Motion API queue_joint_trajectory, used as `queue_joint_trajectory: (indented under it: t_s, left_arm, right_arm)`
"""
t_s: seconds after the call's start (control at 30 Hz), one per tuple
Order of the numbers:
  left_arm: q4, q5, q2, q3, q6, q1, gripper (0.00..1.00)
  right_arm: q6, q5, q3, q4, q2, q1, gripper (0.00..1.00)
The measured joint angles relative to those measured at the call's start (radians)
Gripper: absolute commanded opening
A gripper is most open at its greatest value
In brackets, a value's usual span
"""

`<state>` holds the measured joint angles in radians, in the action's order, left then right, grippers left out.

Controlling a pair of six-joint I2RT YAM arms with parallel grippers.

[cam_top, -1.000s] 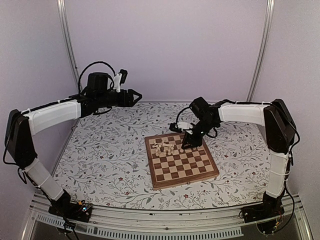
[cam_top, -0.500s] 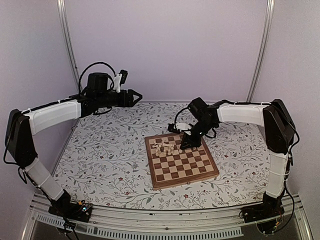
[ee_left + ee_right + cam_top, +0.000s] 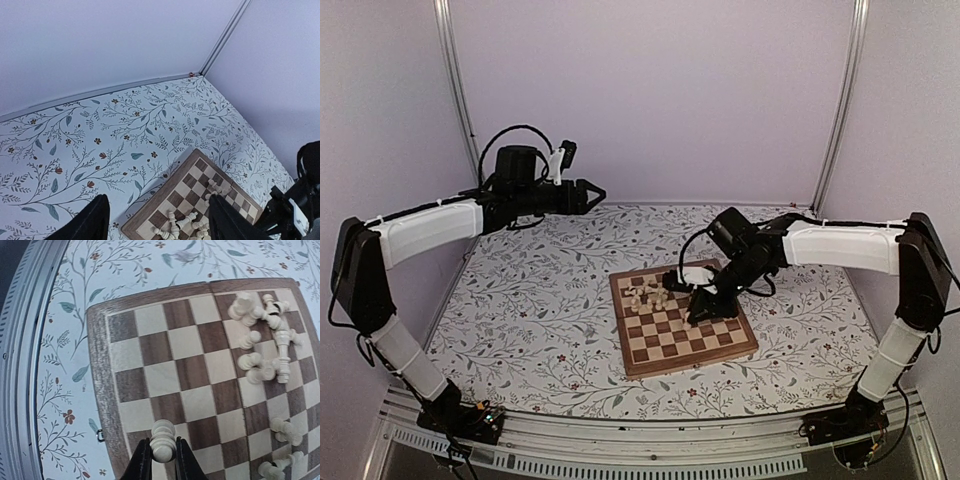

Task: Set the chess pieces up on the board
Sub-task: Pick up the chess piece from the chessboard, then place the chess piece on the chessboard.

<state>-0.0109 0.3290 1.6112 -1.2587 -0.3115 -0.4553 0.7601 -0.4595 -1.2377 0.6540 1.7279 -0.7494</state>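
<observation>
The wooden chessboard [image 3: 682, 322] lies mid-table; it also shows in the right wrist view [image 3: 165, 375] and the left wrist view [image 3: 185, 192]. Several pale chess pieces [image 3: 653, 296] lie heaped on its far left part, seen too in the right wrist view [image 3: 265, 340] and the left wrist view [image 3: 192, 222]. My right gripper [image 3: 163, 455] is shut on one pale chess piece [image 3: 162, 440], held above the board near its edge; from above it [image 3: 702, 310] hangs over the board's right half. My left gripper [image 3: 155, 220] is open and empty, high over the table's far left [image 3: 592, 192].
The floral tabletop [image 3: 540, 300] surrounds the board. A metal rail [image 3: 620, 440] runs along the near edge. Walls and corner posts [image 3: 457, 90] enclose the back and sides.
My right gripper has moved from the board's far right corner toward the near right, over the board, carrying a piece. The left arm has not moved.
</observation>
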Motion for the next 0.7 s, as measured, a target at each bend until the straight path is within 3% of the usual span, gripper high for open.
queue_joint_trajectory:
  t_s: [0.23, 0.7]
  left_arm:
    - [-0.002, 0.013, 0.032, -0.007, -0.011, 0.002, 0.69]
    - [-0.002, 0.039, 0.040, -0.015, -0.024, 0.002, 0.69]
  right_arm:
    - [0.030, 0.005, 0.104, 0.004, -0.024, -0.146, 0.08]
    - [0.005, 0.090, 0.102, -0.048, -0.017, -0.146, 0.08]
